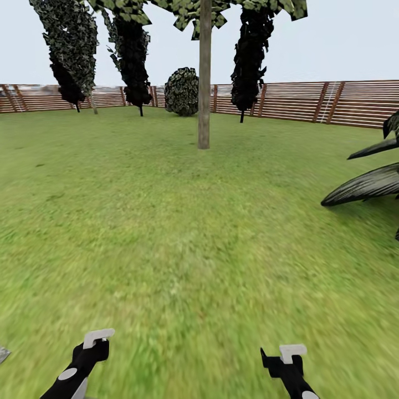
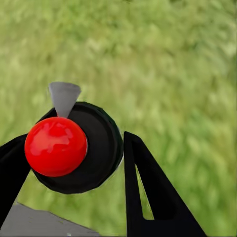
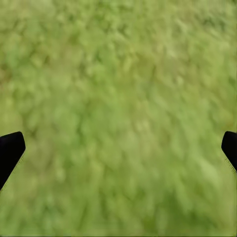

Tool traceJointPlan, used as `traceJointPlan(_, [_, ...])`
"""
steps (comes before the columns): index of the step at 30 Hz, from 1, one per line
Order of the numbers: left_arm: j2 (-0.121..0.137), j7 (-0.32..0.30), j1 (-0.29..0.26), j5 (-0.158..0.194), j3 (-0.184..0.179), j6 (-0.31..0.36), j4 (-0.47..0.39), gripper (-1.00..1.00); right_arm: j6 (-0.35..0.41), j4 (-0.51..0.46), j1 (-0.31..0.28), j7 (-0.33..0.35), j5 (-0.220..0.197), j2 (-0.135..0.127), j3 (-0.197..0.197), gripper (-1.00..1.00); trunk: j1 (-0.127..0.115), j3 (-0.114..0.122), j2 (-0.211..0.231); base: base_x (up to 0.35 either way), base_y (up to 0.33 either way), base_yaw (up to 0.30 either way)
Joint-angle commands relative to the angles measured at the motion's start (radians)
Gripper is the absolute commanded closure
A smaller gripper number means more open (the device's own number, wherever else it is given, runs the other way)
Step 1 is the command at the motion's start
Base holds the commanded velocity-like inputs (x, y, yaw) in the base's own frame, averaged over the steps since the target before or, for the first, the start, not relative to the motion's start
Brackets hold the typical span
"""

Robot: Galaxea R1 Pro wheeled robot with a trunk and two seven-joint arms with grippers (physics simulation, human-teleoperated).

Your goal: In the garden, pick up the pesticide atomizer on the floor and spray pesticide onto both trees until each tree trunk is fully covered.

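1 atomizer (image 2: 74, 148), seemingly rigid and light, sits pinched at its black body in the left end effector (image 2: 69, 163); right end effector (image 3: 118, 148) spread; tree trunk (image 1: 204, 83) at 12 o'clock.

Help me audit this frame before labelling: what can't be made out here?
Left wrist view: whether the left gripper actually grips the atomizer; the atomizer's own top hides its body and the contact.
Head view: the tree trunk runs into a crown cut off by the top edge.
Head view: the dark fronds are cut by the right edge, so the plant is unclear.
Right wrist view: the grass is blurred.
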Motion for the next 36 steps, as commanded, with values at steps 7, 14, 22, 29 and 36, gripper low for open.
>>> traceJointPlan(7, [0.000, 0.001, -0.001, 0.009, -0.002, -0.003, 0.001, 1.00, -0.003, 0.001, -0.001, 0.000, 0.004, 0.000, 0.000, -1.00, 0.000, -0.001, 0.000, 0.337, 0.000, 0.000])
traceJointPlan(14, [0.001, 0.001, -0.001, 0.010, -0.002, -0.004, 0.000, 1.00, -0.003, 0.000, -0.001, 0.000, 0.004, -0.001, -0.001, -1.00, 0.000, -0.001, 0.000, 0.337, 0.000, 0.000])
traceJointPlan(22, [0.001, 0.001, -0.001, 0.010, -0.001, -0.004, 0.000, 1.00, -0.003, 0.002, -0.001, 0.000, 0.004, -0.002, -0.001, -1.00, 0.000, -0.001, 0.000, 0.337, 0.000, 0.000])
traceJointPlan(29, [0.002, 0.001, -0.001, 0.010, -0.001, -0.005, -0.001, 1.00, -0.003, 0.002, -0.001, 0.000, 0.004, -0.002, -0.001, -1.00, 0.000, -0.001, 0.000, 0.337, 0.000, 0.000])
traceJointPlan(36, [0.002, 0.001, -0.001, 0.010, -0.001, -0.004, -0.006, 1.00, -0.003, 0.002, -0.001, 0.000, 0.004, -0.002, -0.001, -1.00, 0.000, -0.001, 0.000, 0.337, 0.000, 0.000])
